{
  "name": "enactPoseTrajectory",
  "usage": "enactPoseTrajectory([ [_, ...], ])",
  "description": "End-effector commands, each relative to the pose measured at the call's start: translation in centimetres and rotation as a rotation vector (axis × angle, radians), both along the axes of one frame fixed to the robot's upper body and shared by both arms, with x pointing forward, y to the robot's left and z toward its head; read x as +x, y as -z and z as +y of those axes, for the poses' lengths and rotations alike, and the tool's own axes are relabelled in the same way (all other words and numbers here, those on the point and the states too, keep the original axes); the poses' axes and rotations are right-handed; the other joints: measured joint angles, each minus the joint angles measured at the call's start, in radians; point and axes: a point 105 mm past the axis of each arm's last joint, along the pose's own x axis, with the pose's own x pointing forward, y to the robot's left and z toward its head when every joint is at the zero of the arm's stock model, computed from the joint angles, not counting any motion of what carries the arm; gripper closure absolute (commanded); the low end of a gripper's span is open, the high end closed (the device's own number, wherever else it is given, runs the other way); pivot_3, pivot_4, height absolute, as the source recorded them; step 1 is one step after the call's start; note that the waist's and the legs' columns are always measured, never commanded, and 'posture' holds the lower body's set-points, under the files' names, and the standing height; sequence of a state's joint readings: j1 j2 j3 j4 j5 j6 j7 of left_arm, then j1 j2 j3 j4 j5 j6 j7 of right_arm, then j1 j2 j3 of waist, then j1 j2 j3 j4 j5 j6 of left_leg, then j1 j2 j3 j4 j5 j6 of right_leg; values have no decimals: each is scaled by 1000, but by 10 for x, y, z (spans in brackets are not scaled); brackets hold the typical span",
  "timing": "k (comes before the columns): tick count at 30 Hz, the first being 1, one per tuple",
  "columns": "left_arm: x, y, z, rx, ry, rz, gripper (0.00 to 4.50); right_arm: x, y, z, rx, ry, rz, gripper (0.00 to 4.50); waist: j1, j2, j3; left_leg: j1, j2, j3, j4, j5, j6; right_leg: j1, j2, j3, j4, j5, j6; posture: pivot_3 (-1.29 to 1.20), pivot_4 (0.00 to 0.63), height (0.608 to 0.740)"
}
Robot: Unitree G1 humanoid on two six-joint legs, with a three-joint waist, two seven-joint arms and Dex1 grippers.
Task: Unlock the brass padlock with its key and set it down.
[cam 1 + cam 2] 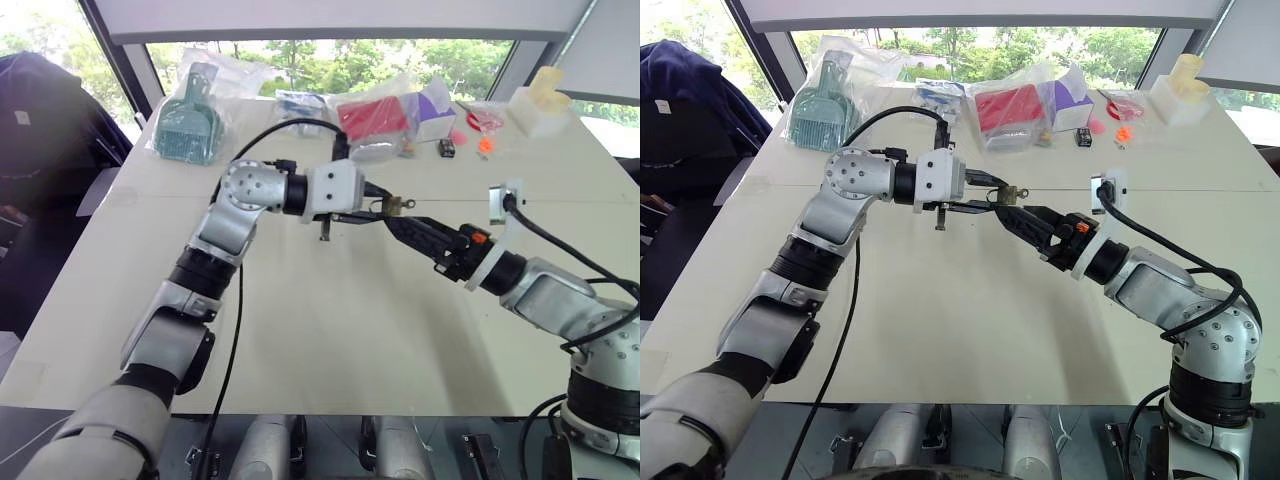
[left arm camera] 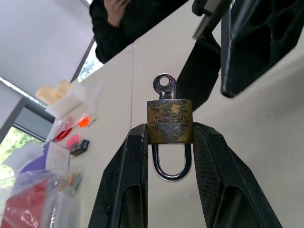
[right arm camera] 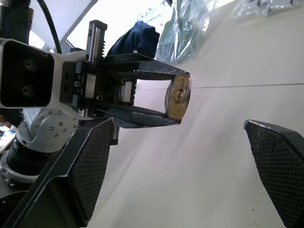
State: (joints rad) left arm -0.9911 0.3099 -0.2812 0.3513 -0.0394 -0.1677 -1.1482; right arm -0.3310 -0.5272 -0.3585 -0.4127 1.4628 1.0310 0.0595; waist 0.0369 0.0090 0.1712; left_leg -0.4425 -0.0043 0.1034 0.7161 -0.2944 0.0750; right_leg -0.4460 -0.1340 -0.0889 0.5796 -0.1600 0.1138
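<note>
The brass padlock is held in the air above the pale table, pinched by its sides in my left gripper, which is shut on it. Its silvery loop lies back between the fingers. A silver key sticks out of the lock's base. My right gripper is open and faces the lock's key end from close by, its fingertips a little short of it. Seen from the head, the right gripper sits just below and to the right of the padlock.
Along the table's far edge lie a bagged green item, a red packet in plastic, a small black block, orange bits and a white box. A person in dark clothes is beyond the table.
</note>
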Motion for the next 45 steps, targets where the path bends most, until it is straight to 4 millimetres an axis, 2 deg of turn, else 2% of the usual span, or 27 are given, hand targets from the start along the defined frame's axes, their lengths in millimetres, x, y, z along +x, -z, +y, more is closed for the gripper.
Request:
enactPoseTrajectory([
  [1,-4,-14,0,-30,13,-58,3762,-1,-19,0,71,-3,-53,0,0,0,0,0,0,0,0,0,0,0,0,0,0,0,0,0,150,735],
  [7,-5,-13,0,-32,15,-55,3762,-2,-25,2,103,-7,-56,0,0,0,0,0,0,0,0,0,0,0,0,0,0,0,1,0,150,735],
  [8,-5,-13,0,-33,15,-55,3762,-2,-26,3,110,-7,-57,522,0,0,0,0,0,0,0,0,0,0,0,0,0,0,1,0,150,735],
  [10,-5,-13,0,-35,16,-55,3762,-3,-26,4,108,-8,-57,1268,0,0,0,0,0,0,0,0,0,0,0,0,0,0,1,0,150,735],
  [14,-6,-16,-1,-43,18,-61,3762,-3,-24,6,110,-7,-50,3242,0,0,0,0,0,0,0,0,0,0,0,0,0,0,1,0,150,735],
  [16,-7,-16,-1,-45,19,-64,3762,-3,-25,6,120,-5,-50,4400,0,0,0,0,0,0,0,0,0,0,0,0,0,0,1,0,150,735],
  [24,-9,-18,-1,-56,18,-87,3762,-3,-24,4,126,7,-42,4463,0,0,0,0,0,0,0,0,0,0,0,0,0,0,1,0,150,735],
  [32,-13,-34,-9,-161,-1,-219,3762,10,-19,-4,210,95,-5,4463,0,0,0,0,0,0,0,0,0,1,0,0,0,0,1,0,150,735],
  [39,-22,-31,-13,-151,25,-338,3762,14,-17,-4,279,121,22,4463,0,0,0,0,0,0,0,0,0,1,0,0,0,0,1,0,150,735],
  [45,-22,-37,-15,-195,12,-442,3762,17,-18,-4,348,144,39,4463,0,0,0,0,0,0,0,0,0,1,0,0,0,0,1,0,150,735],
])
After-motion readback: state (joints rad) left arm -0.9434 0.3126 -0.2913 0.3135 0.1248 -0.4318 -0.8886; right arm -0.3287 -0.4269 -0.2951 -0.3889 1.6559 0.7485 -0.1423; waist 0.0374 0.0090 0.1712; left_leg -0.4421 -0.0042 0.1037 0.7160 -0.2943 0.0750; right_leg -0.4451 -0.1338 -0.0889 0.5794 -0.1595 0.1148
